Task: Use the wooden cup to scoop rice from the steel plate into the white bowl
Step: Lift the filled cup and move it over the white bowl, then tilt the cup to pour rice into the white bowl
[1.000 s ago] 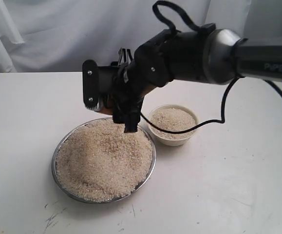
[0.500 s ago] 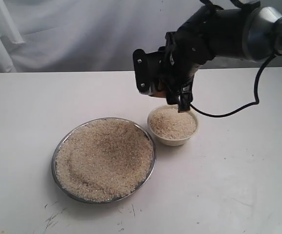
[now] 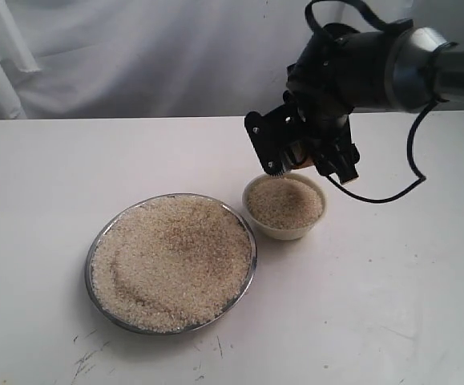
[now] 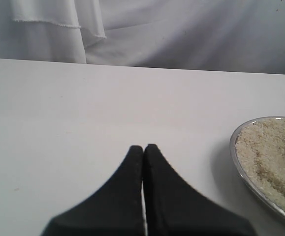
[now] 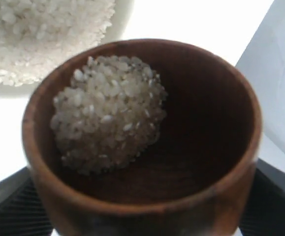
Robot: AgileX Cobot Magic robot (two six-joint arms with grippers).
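Right gripper has travelled from over the 12 o'clock edge of the plate, where it was a second ago, to just above the bowl, near its 12 o'clock rim. Plate and bowl have not shifted.

Plate carries a broad heap of rice. Bowl sits just beside it at its 2 o'clock, nearly full of rice.

Right gripper is clamped wide on the cup, with a dark pad on either side of its wall. Cup is partly filled: a clump of grains lies against one side of the dark inside, the rest is bare wood.

Left gripper sits high over the bare surface, fingers pressed together with nothing between them. The plate rim is near it.
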